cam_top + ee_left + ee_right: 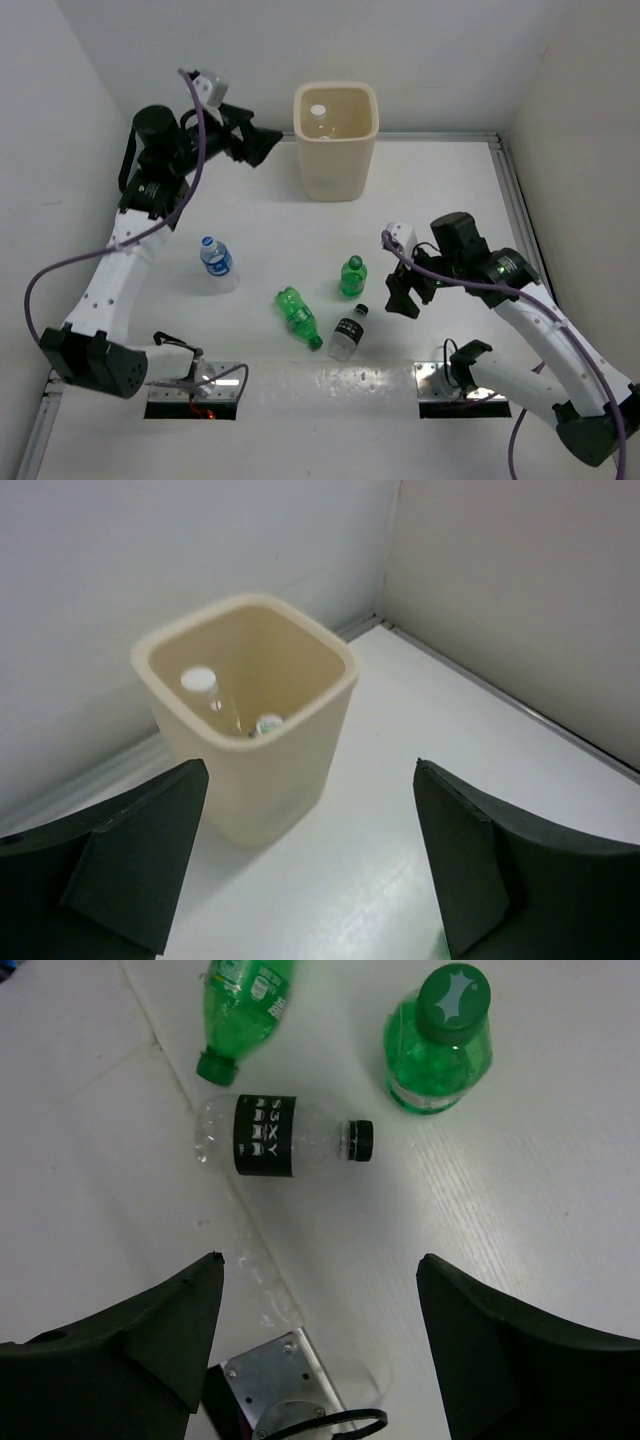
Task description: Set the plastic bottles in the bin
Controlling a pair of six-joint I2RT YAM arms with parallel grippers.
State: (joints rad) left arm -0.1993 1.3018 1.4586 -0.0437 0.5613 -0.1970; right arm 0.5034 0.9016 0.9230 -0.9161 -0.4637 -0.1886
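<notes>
The dark-labelled bottle (pixel 268 1136) was found lying flat near the near edge of the table (pixel 450 200), just beyond the released, empty right pincer (pixel 320 1280), its long axis set finger to finger, while the left pincer (pixel 310 780), likewise released, was held by the bin (pixel 330 660).

The cream bin (pixel 270 780) stands by the back wall (pixel 150 540), two capped bottles (pixel 198 679) inside; the left gripper (pixel 310 800) hangs before it, fingers wide apart, empty.
</notes>
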